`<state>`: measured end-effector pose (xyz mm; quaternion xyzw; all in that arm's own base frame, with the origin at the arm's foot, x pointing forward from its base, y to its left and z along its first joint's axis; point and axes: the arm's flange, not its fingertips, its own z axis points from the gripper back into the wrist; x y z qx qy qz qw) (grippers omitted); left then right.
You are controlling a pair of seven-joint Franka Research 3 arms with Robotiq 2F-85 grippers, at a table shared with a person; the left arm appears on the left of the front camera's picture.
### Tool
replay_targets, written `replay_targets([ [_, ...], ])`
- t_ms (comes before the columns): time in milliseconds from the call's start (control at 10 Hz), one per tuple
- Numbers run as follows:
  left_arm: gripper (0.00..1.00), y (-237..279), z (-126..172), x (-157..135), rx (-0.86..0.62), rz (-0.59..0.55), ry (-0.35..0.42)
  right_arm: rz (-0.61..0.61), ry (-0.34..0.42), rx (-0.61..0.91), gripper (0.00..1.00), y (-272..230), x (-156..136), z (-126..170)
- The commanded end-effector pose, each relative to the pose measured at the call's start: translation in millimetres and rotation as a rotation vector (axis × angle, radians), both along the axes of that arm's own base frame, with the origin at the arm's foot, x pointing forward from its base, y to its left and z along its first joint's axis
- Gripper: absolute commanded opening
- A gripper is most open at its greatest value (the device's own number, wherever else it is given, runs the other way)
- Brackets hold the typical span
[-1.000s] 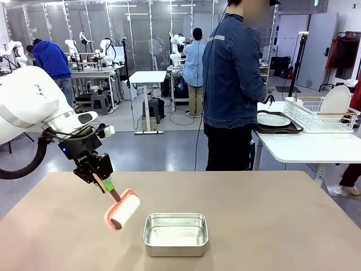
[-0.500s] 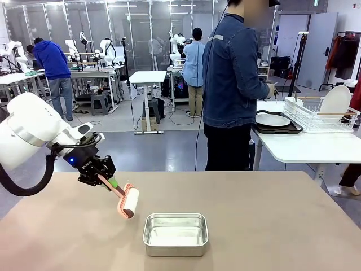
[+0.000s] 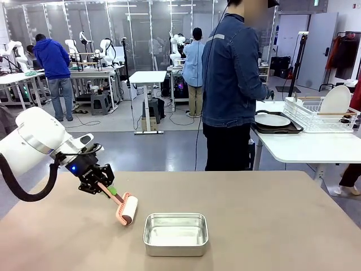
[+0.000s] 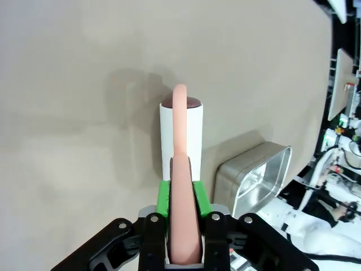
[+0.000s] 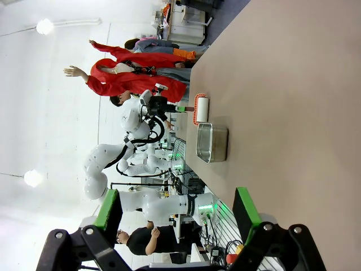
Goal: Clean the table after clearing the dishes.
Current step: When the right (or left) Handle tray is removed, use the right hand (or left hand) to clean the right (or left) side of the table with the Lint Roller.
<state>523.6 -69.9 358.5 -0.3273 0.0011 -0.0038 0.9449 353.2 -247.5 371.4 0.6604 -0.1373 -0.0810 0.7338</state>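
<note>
I'm looking at the table (image 3: 271, 220), and its tan top is reading as smooth and matt, giving off no glare. The pan (image 3: 175, 234) is showing brushed metal, its rim catching the light. The roller (image 4: 192, 132) is looking like white paper wound on a drum, with a handle (image 4: 183, 226) of smooth pink plastic. Against that handle the left gripper (image 4: 181, 195) is pressing green, rubbery-looking pads (image 4: 163, 197) set on matt black fingers (image 4: 152, 243). The left arm (image 3: 34, 141) is wearing a glossy white shell. The person's jacket (image 3: 231, 68) is showing as blue denim cloth.
</note>
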Motion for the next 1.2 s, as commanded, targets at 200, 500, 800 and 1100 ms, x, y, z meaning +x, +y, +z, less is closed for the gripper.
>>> replay_targets([
  [200,0.21,63,-47,6,-0.017,0.052,-0.027,0.001,-0.004,0.003,1.00,1,-1,3],
  [500,0.21,129,-67,-16,0.062,0.152,-0.075,0.001,-0.004,0.003,1.00,1,-1,3],
  [800,0.21,192,-61,-22,0.238,0.302,-0.138,0.001,-0.004,0.003,1.00,1,-1,3],
  [1100,0.21,225,-46,-28,0.382,0.371,-0.170,0.001,-0.004,0.003,1.00,1,-1,3],
])
